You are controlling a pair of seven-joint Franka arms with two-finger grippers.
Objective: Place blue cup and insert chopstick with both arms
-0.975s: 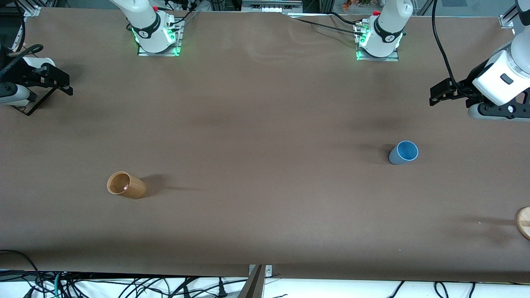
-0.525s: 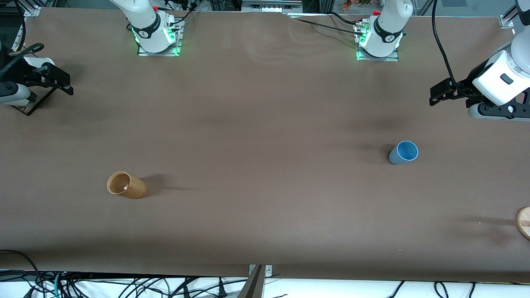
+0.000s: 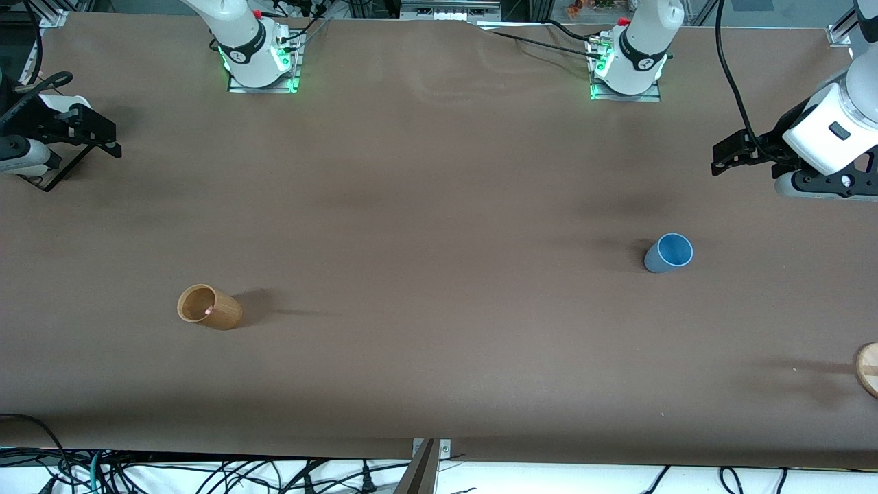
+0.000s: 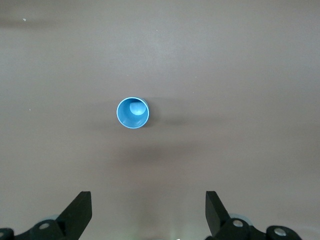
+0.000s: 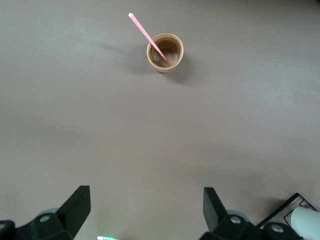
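Note:
The blue cup point(image 3: 667, 252) stands upright on the table toward the left arm's end; it also shows in the left wrist view point(image 4: 133, 112), empty. The tan ribbed cup point(image 3: 209, 307) stands toward the right arm's end. In the right wrist view the pink chopstick point(image 5: 146, 33) leans inside the tan cup point(image 5: 165, 59). My left gripper point(image 3: 721, 158) hangs open and empty over the table at the left arm's end; the left wrist view point(image 4: 148, 210) shows the same. My right gripper point(image 3: 112, 144) hangs open and empty at the right arm's end; the right wrist view point(image 5: 146, 207) shows the same.
A round wooden object point(image 3: 868, 369) lies half out of view at the table's edge, nearer to the front camera than the blue cup. The arm bases point(image 3: 260, 62) point(image 3: 627, 65) stand along the table's back edge. Cables hang below the front edge.

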